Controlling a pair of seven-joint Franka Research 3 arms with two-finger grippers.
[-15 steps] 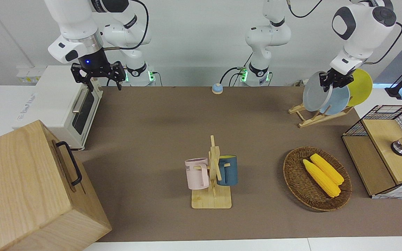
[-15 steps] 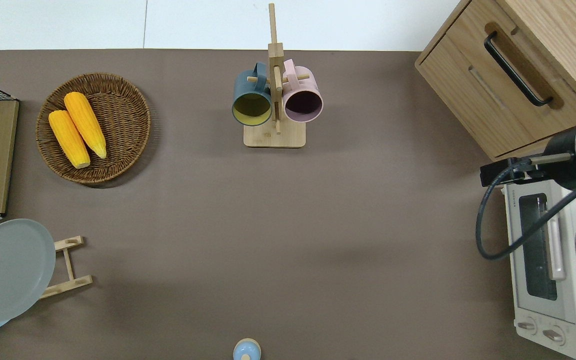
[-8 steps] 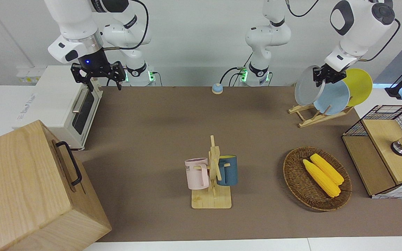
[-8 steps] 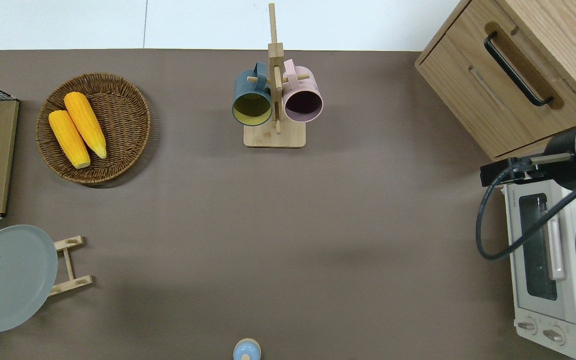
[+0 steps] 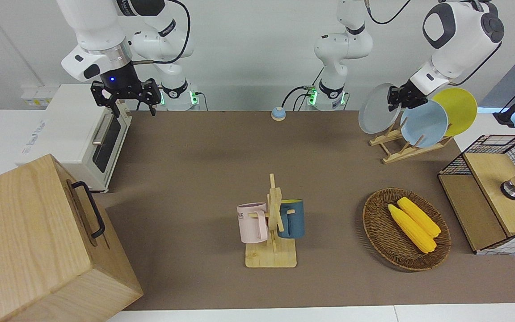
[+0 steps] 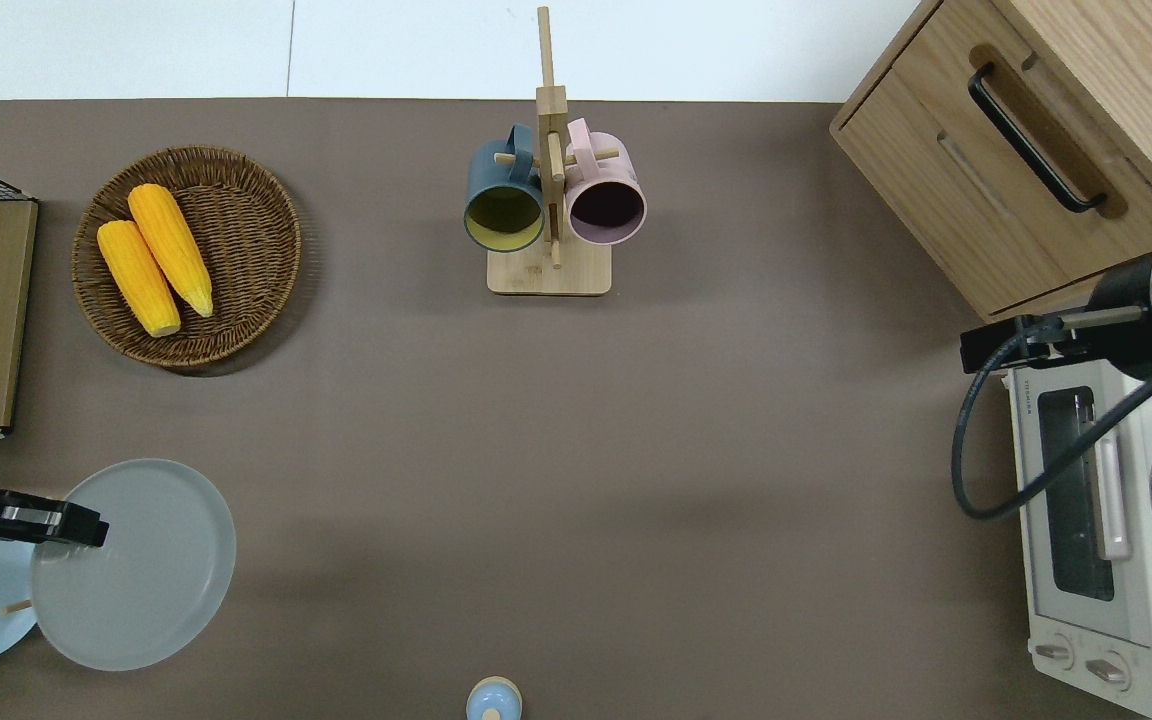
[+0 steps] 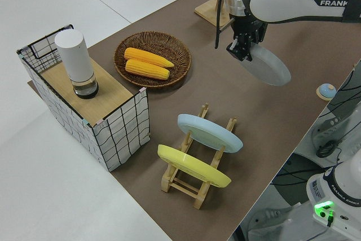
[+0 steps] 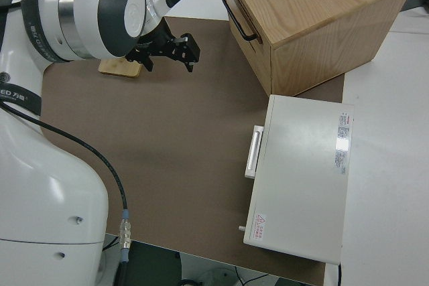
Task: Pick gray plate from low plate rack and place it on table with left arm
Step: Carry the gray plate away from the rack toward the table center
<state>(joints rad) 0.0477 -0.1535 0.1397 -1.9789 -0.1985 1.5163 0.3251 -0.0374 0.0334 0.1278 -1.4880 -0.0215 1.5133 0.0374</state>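
**Gray plate clear of the rack, carried out over the bench**

Nearest the robots, the low plate rack (image 7: 198, 165) now holds only the light blue plate (image 7: 210, 132) and the yellow plate (image 7: 193, 166). A second ago we had the gray plate (image 6: 141, 565) just above its slot; it has since swung toward the middle of the bench (image 6: 576, 480) and tipped flatter. The left gripper (image 6: 71, 523) has its jaws shut on the plate's rim, plate fully airborne, touching nothing. We judge extraction done; lowering and release remain. Farther out, the corn basket (image 6: 236, 270) and mug stand (image 6: 549, 270) sit well apart from it. Right arm parked, its jaws apart and empty.
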